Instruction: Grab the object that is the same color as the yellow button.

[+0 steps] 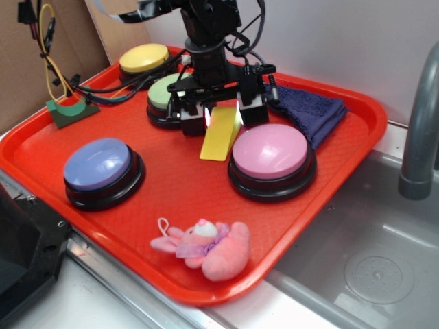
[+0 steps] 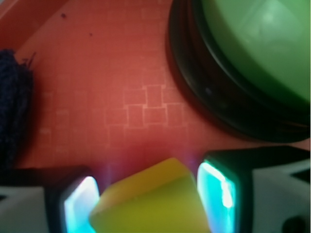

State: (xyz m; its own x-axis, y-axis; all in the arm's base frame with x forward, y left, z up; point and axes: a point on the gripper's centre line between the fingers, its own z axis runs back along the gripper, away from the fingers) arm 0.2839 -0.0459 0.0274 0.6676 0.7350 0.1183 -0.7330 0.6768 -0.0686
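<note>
The yellow wedge block (image 1: 221, 133) lies on the red tray (image 1: 343, 157), between the green button (image 1: 162, 92) and the pink button (image 1: 271, 152), its thin end toward the camera in the exterior view. It is plain and smooth with flat faces, the same yellow as the yellow button (image 1: 143, 58) at the tray's far corner. No writing shows on it. Also on the tray are a blue button (image 1: 98, 164), a dark blue cloth (image 1: 309, 110) and a pink plush bunny (image 1: 206, 247). The gripper (image 1: 223, 115) straddles the block's upper end. In the wrist view the glowing pads (image 2: 216, 194) sit narrowly at each side of the wedge (image 2: 150, 204), touching or nearly so; a firm grip cannot be told.
</note>
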